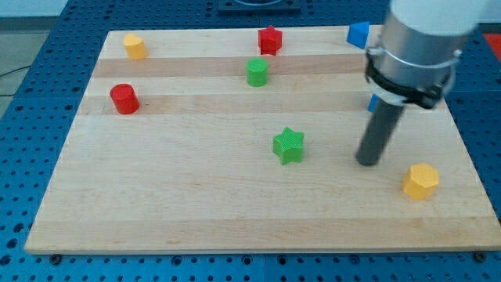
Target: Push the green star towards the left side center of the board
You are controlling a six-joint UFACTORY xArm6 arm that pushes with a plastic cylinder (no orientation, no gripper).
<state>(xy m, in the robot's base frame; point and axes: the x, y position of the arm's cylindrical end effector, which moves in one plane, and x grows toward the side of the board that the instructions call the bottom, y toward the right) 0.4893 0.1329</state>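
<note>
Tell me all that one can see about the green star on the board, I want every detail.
The green star is a small bright green block with a star outline, several blunt points and a flat top; it looks like plastic. It lies flat on the wooden board, a little right of the centre, with nothing touching it. My tip stands on the view's right of it, apart by a clear gap and slightly lower in the view. The nearest other block, the green cylinder, sits well above it in the view.

We can read no text, label, brand, number or sign anywhere: not on the pale wooden board (235, 211) filling the frame, nor on the blue perforated table (23, 117) around its edges.
</note>
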